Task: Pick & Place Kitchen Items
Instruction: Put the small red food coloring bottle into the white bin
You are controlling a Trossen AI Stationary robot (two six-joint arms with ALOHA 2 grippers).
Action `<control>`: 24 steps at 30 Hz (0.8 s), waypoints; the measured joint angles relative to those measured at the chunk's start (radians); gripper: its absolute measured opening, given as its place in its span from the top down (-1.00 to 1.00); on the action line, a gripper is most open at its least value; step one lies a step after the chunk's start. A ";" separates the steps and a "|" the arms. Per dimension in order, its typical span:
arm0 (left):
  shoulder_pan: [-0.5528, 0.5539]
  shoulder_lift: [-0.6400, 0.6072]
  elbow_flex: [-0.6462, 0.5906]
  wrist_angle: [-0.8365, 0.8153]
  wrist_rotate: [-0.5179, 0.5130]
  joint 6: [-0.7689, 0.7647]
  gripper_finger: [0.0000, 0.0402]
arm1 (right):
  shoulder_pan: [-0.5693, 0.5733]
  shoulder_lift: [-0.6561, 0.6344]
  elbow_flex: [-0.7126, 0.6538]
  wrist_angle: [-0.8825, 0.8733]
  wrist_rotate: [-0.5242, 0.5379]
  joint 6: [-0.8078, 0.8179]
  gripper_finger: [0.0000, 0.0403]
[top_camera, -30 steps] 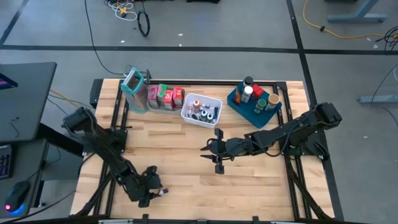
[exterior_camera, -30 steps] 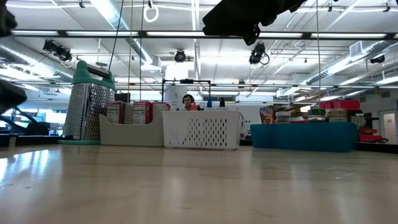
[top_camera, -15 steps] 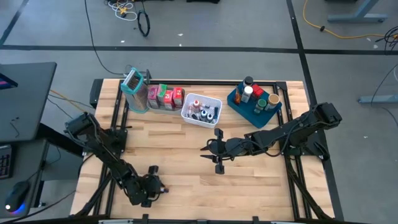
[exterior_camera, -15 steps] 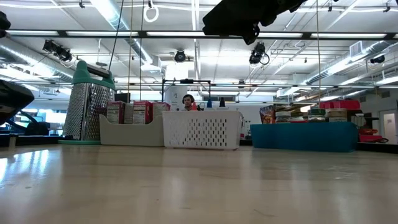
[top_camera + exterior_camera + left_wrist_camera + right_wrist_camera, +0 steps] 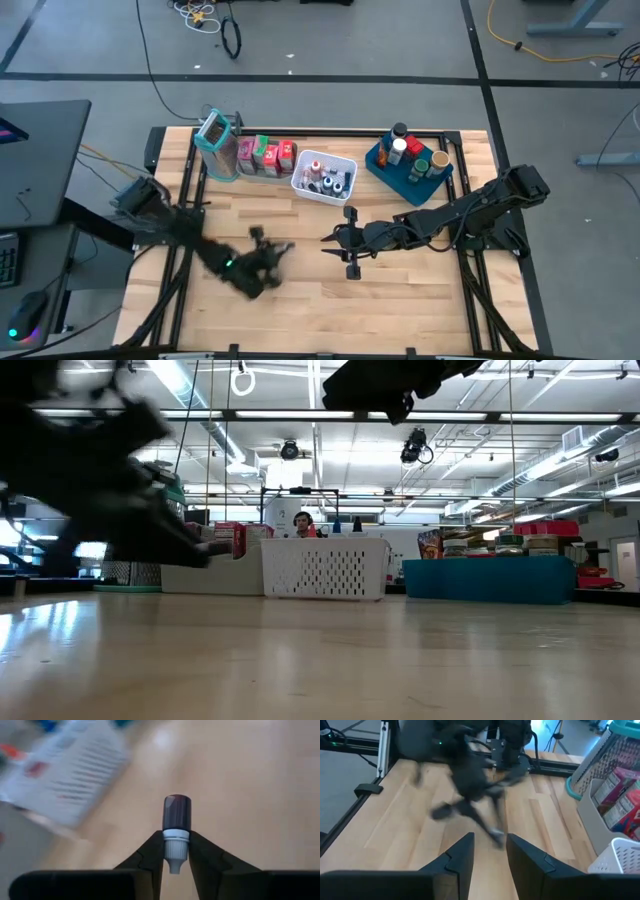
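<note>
While your left end effector (image 5: 176, 862) hangs above the tabletop (image 5: 300, 290) left of centre, its two fingers (image 5: 148, 855) are clamped on the white neck of a tiny bottle (image 5: 176, 822) with a dark body, which sticks out forward between them, clear of the wood. From overhead you see that arm reaching in from the left edge, blurred, with its tip near the middle of the tabletop. Your right end effector (image 5: 345, 242) hovers near the centre, its fingers (image 5: 461, 851) parted with nothing between them. Along the far edge you have a teal-topped grater (image 5: 215, 140), a grey bin (image 5: 262, 170) of red, pink and green cartons (image 5: 268, 152), a white mesh basket (image 5: 322, 178) holding small bottles, and a blue tray (image 5: 392, 172) carrying jars and cans. Beyond the basket, in the low view, a person (image 5: 303, 523) sits in the room
</note>
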 joint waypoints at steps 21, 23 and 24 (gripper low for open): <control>0.616 -0.014 0.148 0.310 0.114 0.825 0.51 | 0.000 0.000 0.000 -0.085 0.000 0.016 0.39; 0.648 -0.014 0.165 0.299 0.135 0.846 0.52 | 0.000 0.000 0.000 -0.091 0.000 0.043 0.39; 0.667 -0.015 0.172 0.284 0.165 0.846 0.52 | 0.000 0.000 0.000 -0.093 0.000 0.057 0.39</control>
